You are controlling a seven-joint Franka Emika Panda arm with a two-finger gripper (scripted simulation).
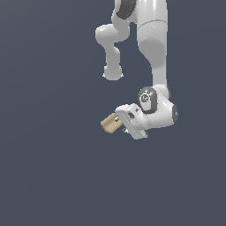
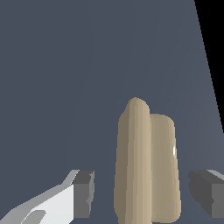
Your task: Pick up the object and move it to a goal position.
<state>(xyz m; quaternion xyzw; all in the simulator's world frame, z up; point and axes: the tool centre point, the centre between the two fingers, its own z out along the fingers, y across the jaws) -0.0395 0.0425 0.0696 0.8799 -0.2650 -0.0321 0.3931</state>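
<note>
The object (image 1: 109,124) is a small tan, rounded block; in the exterior view it lies just to the left of the white hand. My gripper (image 1: 116,123) reaches over it from the exterior view's right. In the wrist view the object (image 2: 146,166) appears as two rounded tan lobes standing between the two fingers. The gripper (image 2: 142,197) is open around it: the grey pad of one finger (image 2: 83,194) leaves a clear gap to the block, and the other finger (image 2: 205,197) leaves a narrower one. Neither pad touches the block.
A plain dark blue-grey surface (image 1: 53,167) fills both views. In the wrist view this surface ends at a slanted edge, beyond which there is a black area (image 2: 216,52). The arm's upper links (image 1: 152,39) rise above the hand.
</note>
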